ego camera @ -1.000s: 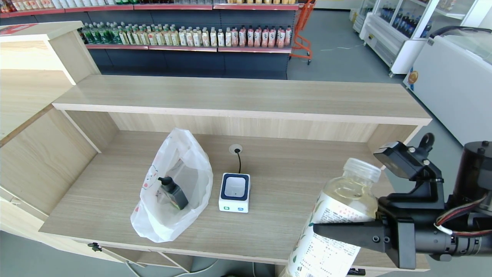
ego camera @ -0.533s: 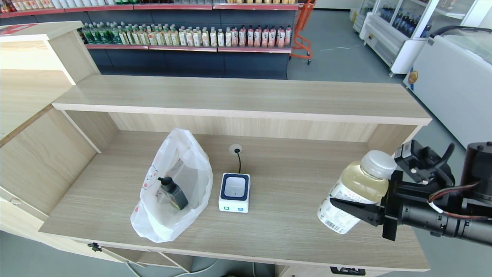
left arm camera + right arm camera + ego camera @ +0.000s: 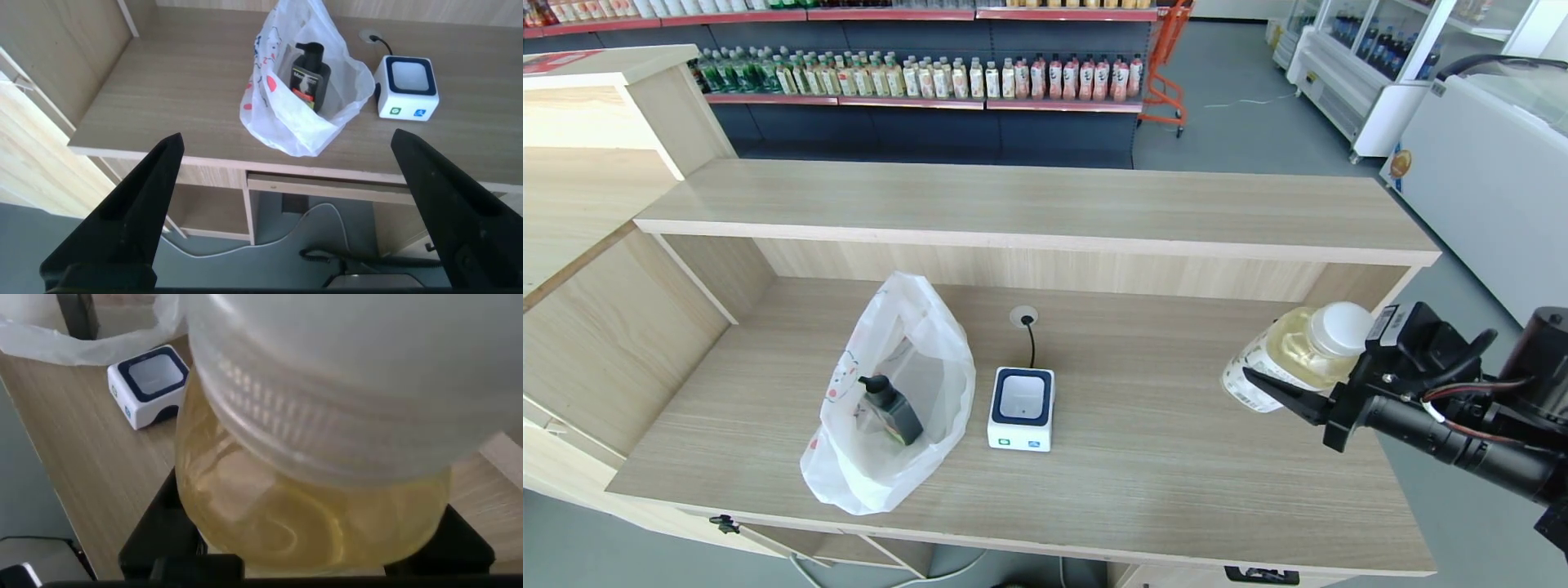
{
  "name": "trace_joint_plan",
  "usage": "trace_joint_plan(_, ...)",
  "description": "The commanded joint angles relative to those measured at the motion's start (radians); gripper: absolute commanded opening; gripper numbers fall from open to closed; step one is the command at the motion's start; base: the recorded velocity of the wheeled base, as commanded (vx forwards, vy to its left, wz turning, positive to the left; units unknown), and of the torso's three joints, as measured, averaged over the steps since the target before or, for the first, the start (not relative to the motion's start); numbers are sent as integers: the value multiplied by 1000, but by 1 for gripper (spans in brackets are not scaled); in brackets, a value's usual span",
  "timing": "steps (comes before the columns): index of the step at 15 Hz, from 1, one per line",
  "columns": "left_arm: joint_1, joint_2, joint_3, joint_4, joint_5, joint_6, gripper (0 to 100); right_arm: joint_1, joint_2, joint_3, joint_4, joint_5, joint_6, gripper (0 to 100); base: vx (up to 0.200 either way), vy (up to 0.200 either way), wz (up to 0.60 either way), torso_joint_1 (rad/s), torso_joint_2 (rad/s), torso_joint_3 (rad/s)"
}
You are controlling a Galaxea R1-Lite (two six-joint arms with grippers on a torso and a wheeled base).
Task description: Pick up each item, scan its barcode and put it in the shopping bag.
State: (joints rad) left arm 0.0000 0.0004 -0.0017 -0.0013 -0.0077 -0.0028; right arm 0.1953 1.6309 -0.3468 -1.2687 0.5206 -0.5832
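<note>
Right tool closed on a clear bottle of pale yellow liquid, which I see held in the air over the right end of the wooden surface. The bottle is tilted, with its white cap up and toward the arm and its labelled base pointing down and toward the middle of the surface. One dark finger lies along the near side of the bottle; the other is hidden behind it. In the right wrist view the bottle sits just before the lens, dark tool parts on either side of it. Beyond it I make out the scanner and the rim of the shopping bag. The scanner, a small white box with a dark-framed window facing up, stands near the middle of the surface, well apart from the bottle; its black cable runs back to a round port in the surface. The white plastic shopping bag stands just to the left of the scanner, mouth open, with a dark pump bottle leaning inside it. Left tool spread wide and holding nothing; its wrist view looks down past the two fingers at the near edge of the surface, the bag and the scanner.
</note>
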Motion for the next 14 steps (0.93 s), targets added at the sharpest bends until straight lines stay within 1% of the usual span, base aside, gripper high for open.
trace_joint_plan(1, 0, 0, 0, 0, 0, 0, 100, -7, 55, 19, -17, 10, -3, 0, 0, 0, 0, 0, 0, 0)
trace_joint_plan(5, 0, 0, 0, 0, 0, 4, 100, -14, 53, 25, -18, 27, -1, 0, 0, 0, 0, 0, 0, 0)
trace_joint_plan(7, 0, 0, 0, 0, 0, 0, 100, -16, 50, 31, -20, 33, -1, 0, 0, 0, 0, 0, 0, 0)
trace_joint_plan(11, 0, 0, 0, 0, 0, 3, 100, -14, 49, 32, -18, 35, 3, 0, 0, 0, 0, 0, 0, 0)
trace_joint_plan(14, 0, 0, 0, 0, 0, 4, 100, -16, 52, 28, -18, 59, 5, 0, 0, 200, 0, 2, 5, 1)
